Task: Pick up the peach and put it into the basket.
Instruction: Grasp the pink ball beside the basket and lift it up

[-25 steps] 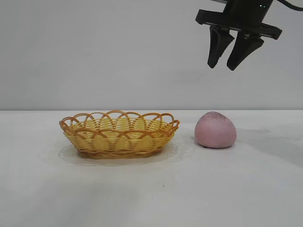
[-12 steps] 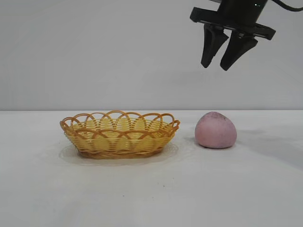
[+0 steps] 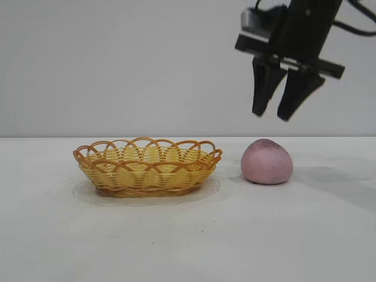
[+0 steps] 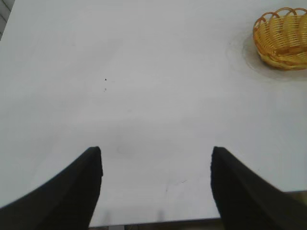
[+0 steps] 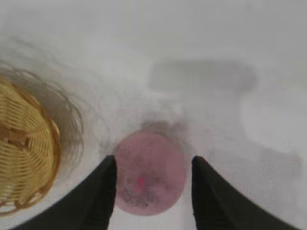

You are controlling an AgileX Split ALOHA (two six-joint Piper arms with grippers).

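I'm hovering the right tool (image 3: 279,114), parted and holding nothing, seemingly centred above the peach (image 3: 267,162); grasping and carrying to the basket (image 3: 147,167) are remaining.

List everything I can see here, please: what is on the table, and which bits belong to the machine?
peach: one, dusty pink, on the table right of the basket.
basket: one, yellow-orange wicker, on the table, nothing in it.
table: one, white, under both.
right pincer: one, black, open, in the air above the peach, touching nothing.
left pincer: one, black, open, over bare table away from the basket.
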